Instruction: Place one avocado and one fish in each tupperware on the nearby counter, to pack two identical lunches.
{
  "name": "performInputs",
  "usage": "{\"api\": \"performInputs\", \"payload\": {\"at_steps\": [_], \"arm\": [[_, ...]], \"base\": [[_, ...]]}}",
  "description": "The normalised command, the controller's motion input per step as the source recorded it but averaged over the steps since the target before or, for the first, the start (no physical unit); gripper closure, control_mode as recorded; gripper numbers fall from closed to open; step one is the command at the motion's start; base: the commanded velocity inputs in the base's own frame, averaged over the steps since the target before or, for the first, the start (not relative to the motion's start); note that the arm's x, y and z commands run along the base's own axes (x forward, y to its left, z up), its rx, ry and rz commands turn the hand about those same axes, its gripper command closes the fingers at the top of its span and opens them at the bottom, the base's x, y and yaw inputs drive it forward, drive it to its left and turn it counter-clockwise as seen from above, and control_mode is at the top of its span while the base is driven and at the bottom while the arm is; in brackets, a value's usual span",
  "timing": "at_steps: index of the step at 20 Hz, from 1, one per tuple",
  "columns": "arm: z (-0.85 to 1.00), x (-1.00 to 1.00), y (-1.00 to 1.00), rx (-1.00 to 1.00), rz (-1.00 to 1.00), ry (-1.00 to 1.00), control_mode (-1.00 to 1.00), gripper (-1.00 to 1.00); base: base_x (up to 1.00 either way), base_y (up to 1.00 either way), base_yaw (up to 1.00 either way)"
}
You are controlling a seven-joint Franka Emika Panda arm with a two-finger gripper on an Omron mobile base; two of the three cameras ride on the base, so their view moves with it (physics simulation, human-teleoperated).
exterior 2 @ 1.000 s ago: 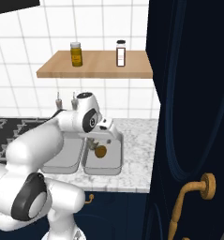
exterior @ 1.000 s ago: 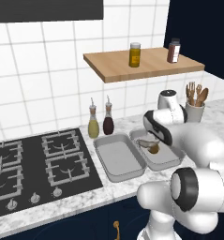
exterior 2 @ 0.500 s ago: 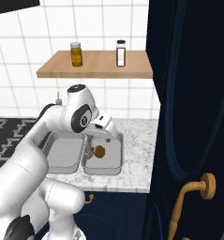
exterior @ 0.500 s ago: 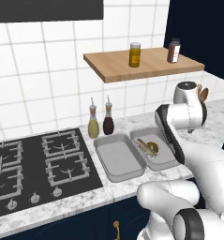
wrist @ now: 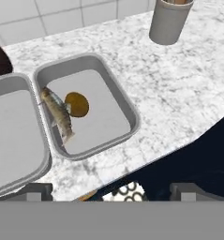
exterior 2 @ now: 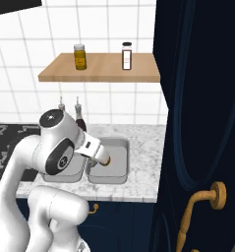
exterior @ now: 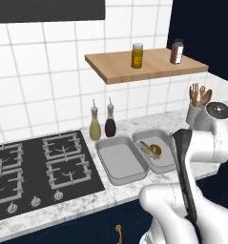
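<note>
left tupperware (wrist: 15, 140): cut by frame edge | pincer (wrist: 108, 190) tips: barely visible, state unclear

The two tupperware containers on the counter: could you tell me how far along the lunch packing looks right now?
About halfway. The right tupperware holds a fish and a round brownish avocado beside it. The left tupperware looks empty, so it needs its own avocado and fish. In the hand view the pincer is up above the counter, with nothing between its tips.

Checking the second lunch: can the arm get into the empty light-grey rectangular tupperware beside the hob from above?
Probably yes. The empty light-grey rectangular tupperware lies open with nothing in it or over it. The two small bottles stand behind it, clear of a straight descent. The other tupperware sits close alongside.
</note>
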Motion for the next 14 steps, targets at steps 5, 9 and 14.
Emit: {"api": "performInputs", "payload": {"at_steps": [5,9,14], "arm": [[0.01,-0.65,0.52,0.0,0.26,-0.13,-1.0,-1.0],[0.01,-0.93,0.0,0.0,0.18,-0.24,-1.0,-1.0],[-0.01,-0.37,0.0,0.0,0.07,-0.07,1.0,-1.0]], "base": [[0.0,0.0,0.0],[0.0,0.0,0.0],[-0.6,0.15,0.08]]}}
